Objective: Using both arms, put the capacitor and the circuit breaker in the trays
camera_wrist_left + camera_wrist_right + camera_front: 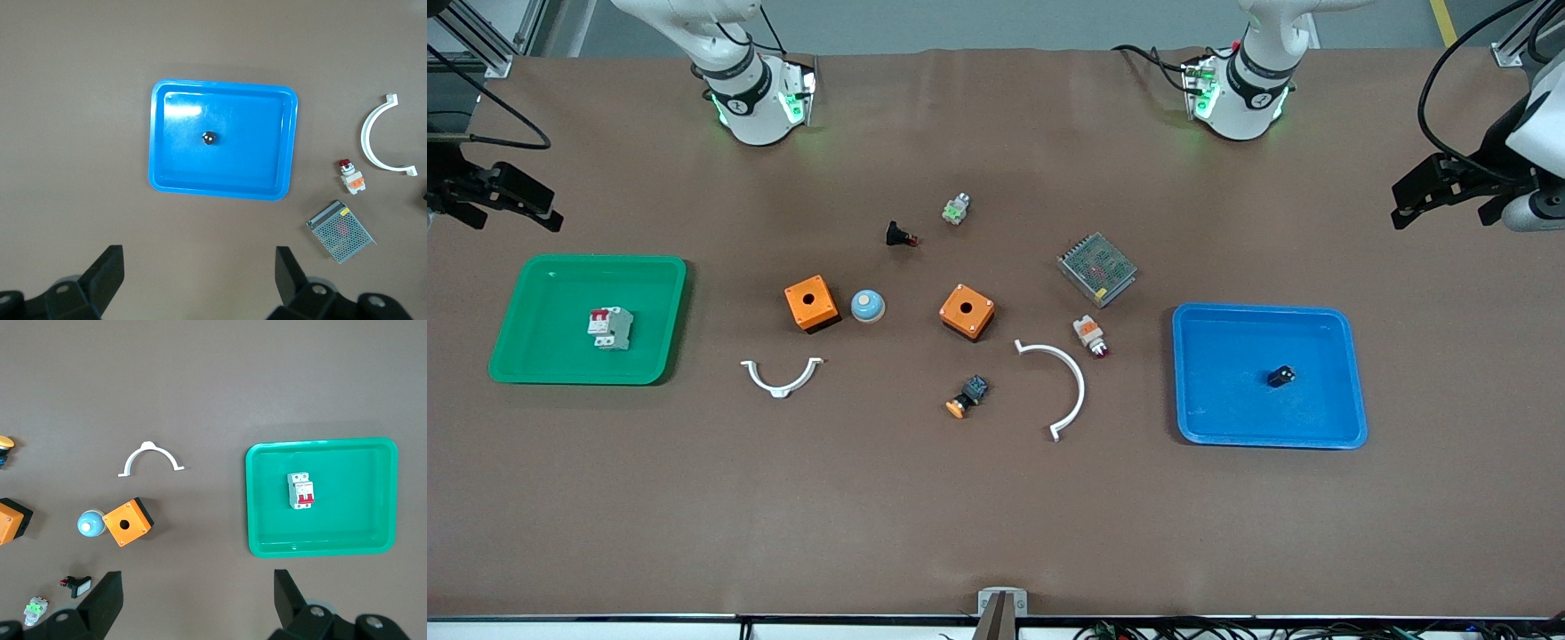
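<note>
The capacitor (1281, 376), a tiny black cylinder, lies in the blue tray (1352, 373) toward the left arm's end of the table; it also shows in the left wrist view (209, 138) in that tray (157, 140). The circuit breaker (610, 328), white-grey with red levers, lies in the green tray (534, 356), and shows in the right wrist view (301, 491). My left gripper (1440, 209) (199, 267) is open and empty, high over the bare table beside the blue tray. My right gripper (507, 213) (198, 590) is open and empty, high beside the green tray (267, 520).
Between the trays lie two orange boxes (811, 302) (967, 311), a blue dome (867, 306), two white arcs (781, 378) (1063, 382), a grey mesh box (1096, 268), a white-orange part (1090, 335), an orange-capped switch (968, 396) and a black red-tipped part (899, 235).
</note>
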